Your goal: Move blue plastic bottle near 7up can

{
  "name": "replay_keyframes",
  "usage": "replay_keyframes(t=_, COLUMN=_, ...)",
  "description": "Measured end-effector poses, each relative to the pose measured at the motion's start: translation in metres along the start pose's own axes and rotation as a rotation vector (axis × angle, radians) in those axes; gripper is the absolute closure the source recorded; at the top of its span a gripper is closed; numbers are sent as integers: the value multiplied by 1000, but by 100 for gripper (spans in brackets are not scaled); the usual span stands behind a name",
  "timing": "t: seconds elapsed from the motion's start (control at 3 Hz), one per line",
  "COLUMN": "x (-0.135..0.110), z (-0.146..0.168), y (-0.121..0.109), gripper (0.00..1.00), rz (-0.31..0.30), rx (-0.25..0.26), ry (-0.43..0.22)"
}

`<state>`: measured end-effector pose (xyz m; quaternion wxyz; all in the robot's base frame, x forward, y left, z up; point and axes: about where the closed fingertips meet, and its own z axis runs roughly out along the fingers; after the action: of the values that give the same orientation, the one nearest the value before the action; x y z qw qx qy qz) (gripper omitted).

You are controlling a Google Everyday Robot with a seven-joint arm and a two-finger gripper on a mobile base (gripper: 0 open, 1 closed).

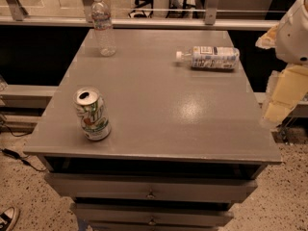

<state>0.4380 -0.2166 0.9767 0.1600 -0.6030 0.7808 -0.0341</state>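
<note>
The blue plastic bottle (pixel 211 57) lies on its side at the back right of the grey table (pixel 163 109), with its white cap pointing left. The 7up can (pixel 92 114) stands upright near the front left corner, its top opened. My gripper (pixel 279 102) hangs at the right edge of the view, beyond the table's right side and above the floor. It is apart from the bottle, to the bottle's right and nearer the front. Nothing shows in its hold.
A taller slim clear water bottle (pixel 103 25) stands upright at the back left of the table. Drawers (pixel 151 194) sit below the tabletop. A railing (pixel 154 20) runs behind the table. A shoe (pixel 7 218) shows at the bottom left on the floor.
</note>
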Motion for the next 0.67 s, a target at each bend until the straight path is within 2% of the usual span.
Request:
replay_keyframes(t=0.33, x=-1, z=1, y=0, gripper=0, rz=8, rx=1, ry=-14)
replay_keyframes(t=0.67, x=-14, z=32, y=-13, gripper=0, rz=103, rx=-2, ry=-172)
